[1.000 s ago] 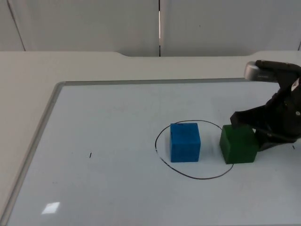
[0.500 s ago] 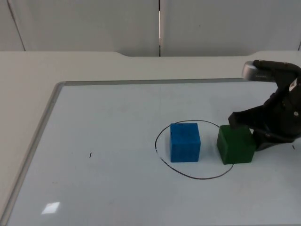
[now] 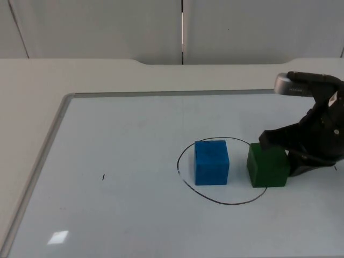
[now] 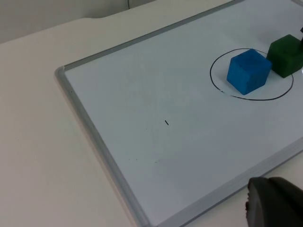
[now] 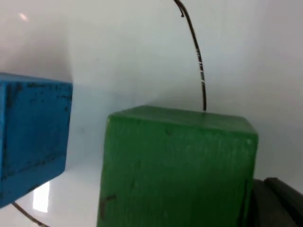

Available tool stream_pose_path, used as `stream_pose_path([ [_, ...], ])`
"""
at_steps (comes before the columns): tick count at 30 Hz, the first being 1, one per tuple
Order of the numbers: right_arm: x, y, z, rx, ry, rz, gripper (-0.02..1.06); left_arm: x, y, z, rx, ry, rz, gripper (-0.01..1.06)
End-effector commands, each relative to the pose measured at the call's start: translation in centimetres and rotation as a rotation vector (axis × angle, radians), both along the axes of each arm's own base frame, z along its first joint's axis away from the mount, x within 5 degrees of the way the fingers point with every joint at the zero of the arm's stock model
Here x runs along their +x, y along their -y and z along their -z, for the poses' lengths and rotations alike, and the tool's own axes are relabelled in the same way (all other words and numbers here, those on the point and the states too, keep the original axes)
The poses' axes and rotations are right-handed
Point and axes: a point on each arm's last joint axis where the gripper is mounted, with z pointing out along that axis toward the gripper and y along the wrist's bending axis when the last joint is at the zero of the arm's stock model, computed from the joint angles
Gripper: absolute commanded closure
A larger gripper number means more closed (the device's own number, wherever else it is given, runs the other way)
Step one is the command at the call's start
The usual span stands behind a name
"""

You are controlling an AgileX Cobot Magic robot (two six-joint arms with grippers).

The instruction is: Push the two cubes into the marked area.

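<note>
In the top view, the cream worktop (image 3: 32, 107) carries a whiteboard (image 3: 123, 161) with a grey metal frame, lying flat and taking up most of the surface. A small dark pen tick (image 3: 103, 177) sits alone on the board's left part, well apart from everything else. The left end effector (image 4: 272, 203) waits off the board's near edge, seen in the left wrist view as a black fingertip; its fingers are together.

Toward the middle of the board a thin black hand-drawn ring (image 3: 185, 185) marks the target area. The blue cube (image 3: 212, 162) stands upright inside it, close to the ring's left side and just within the line. Nothing lies between the blue cube and the next cube but a narrow strip of bare board.

The green cube (image 3: 268, 166) stands just to the right of the blue one, near it but not touching, straddling the right edge of the ring with part of it inside the line.

The right end effector (image 3: 285, 153) presses against the green cube's right side, its black fingers (image 3: 274, 136) shut together rather than clamped on it.

Behind the worktop runs the grey partition wall (image 3: 107, 27).
</note>
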Motion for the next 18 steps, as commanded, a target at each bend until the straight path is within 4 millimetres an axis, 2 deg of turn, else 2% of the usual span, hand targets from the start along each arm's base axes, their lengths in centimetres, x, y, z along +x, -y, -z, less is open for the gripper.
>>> stream_pose_path([
  [1,0.0,-0.3,-0.1,0.011,0.0,0.008,1.04,0.1,0.0,0.1,0.001,0.01,-0.008,1.05],
  [7,0.1,-0.6,-0.2,0.07,0.001,0.082,1.04,0.1,0.0,0.1,0.001,0.01,-0.008,1.05],
  [18,-0.1,-2.2,-0.4,0.082,0.051,0.052,1.04,0.1,0.0,0.1,0.001,0.01,-0.008,1.05],
])
